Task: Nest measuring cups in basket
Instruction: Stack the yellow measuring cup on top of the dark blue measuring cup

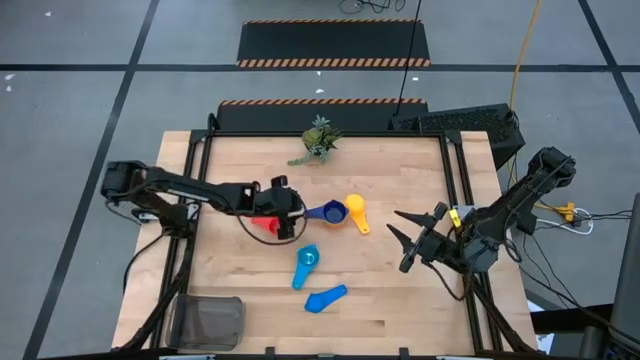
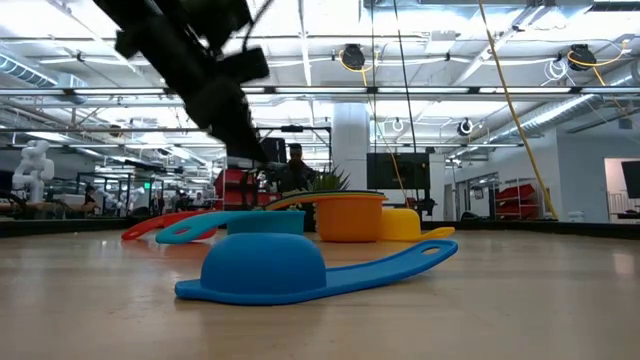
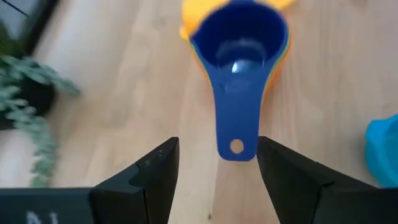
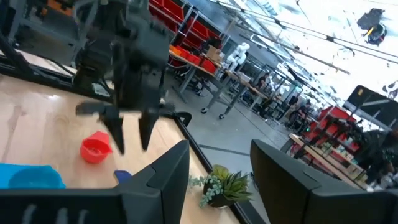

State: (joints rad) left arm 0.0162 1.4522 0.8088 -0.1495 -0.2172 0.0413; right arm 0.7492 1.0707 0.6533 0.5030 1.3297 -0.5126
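Left end effector [image 1: 296, 214]: jaws apart and empty, hovering over the middle of the tabletop [image 1: 400, 300], just behind the handle of the dark blue cup [image 3: 239, 56].
Dark blue cup: sits inside the orange cup [image 1: 334, 212], with the yellow cup [image 1: 356, 208] touching on the far side; its handle points straight back between the left fingers [image 3: 149, 177].
Key relation: the handle's long axis runs in line with the left arm's reach, so the left arm is the nearer one.
Other cups: light blue cup [image 1: 305, 262] and blue cup [image 1: 326, 298] lie nearer the front edge; red cup [image 1: 262, 224] is apparently under the left arm, partly hidden.
Basket [image 1: 210, 322]: front left corner, well apart from the cups, seemingly holding none.
Right end effector [image 1: 404, 240]: waits open at the right side, holding nothing.
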